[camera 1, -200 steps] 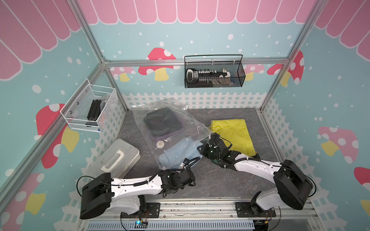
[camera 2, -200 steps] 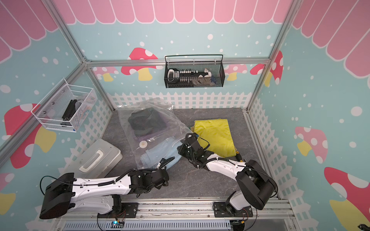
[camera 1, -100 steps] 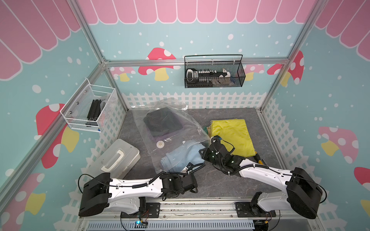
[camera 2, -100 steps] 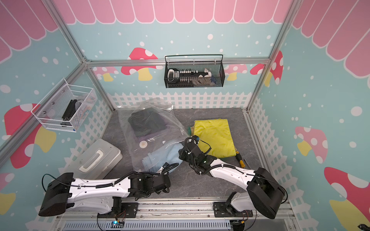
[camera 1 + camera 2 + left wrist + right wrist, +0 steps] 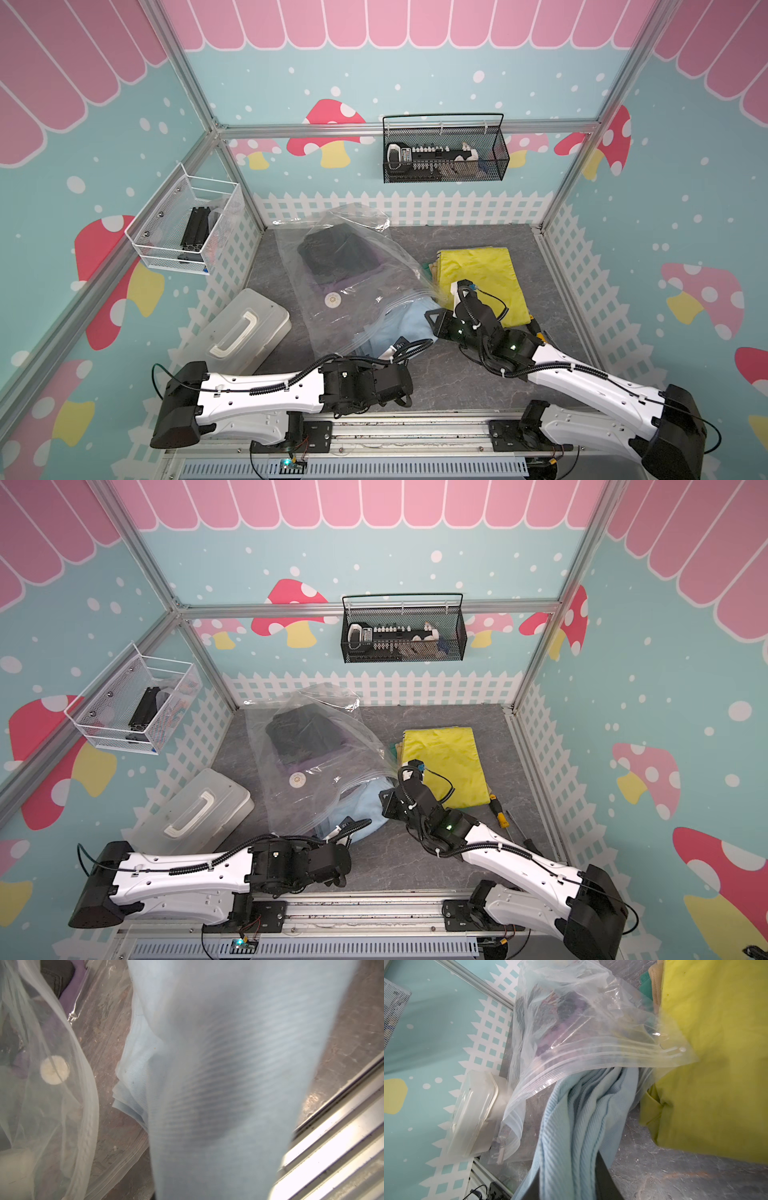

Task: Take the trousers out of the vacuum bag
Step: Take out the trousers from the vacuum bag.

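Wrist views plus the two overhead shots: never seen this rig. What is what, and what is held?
This is a tabletop robot with two white arms, each ending in a claw. The two top views come from one overhead camera pair, so they look nearly alike. The other two come from a camera on each wrist. On the grey table lie a clear vacuum bag, yellow trousers, a translucent box and a screwdriver. Dark trousers sit inside the bag. The light blue trousers hang partway out of its mouth. The right claw pinches them; the left claw seems to as well, though cloth covers its camera.
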Tool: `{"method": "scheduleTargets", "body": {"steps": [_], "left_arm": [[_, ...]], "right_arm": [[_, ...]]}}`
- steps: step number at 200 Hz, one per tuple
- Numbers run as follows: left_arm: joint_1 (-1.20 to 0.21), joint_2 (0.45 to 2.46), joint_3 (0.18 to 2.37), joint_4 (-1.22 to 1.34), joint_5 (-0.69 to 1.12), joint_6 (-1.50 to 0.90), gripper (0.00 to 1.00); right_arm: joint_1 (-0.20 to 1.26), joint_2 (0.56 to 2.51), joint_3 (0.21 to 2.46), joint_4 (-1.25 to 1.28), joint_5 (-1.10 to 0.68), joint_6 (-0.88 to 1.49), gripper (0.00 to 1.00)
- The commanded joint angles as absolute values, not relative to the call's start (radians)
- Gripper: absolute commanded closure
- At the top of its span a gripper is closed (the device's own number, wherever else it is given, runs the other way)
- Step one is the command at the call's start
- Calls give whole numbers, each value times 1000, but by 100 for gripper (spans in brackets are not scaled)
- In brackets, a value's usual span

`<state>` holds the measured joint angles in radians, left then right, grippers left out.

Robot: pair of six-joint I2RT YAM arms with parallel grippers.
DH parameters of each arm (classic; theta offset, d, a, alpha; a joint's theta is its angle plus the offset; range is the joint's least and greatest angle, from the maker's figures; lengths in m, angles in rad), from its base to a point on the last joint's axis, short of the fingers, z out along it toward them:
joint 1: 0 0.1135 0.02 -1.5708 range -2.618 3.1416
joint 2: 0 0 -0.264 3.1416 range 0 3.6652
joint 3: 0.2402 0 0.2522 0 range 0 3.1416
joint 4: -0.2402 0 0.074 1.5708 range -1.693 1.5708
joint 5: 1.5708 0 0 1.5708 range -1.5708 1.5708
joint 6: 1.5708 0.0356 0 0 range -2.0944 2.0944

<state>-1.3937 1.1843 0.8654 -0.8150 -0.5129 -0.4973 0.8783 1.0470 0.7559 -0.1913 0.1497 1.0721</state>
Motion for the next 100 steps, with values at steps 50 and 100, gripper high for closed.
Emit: {"method": "scheduleTargets", "body": {"steps": [50,100], "left_arm": [[-1516,1245,1070,-807,-633,-434,100],[-1529,1247,1151,-808,-649,-389,100]], "right_arm": [[893,928,909,-454,-98,756,100],[893,886,975,-552,-184,623,100]]}}
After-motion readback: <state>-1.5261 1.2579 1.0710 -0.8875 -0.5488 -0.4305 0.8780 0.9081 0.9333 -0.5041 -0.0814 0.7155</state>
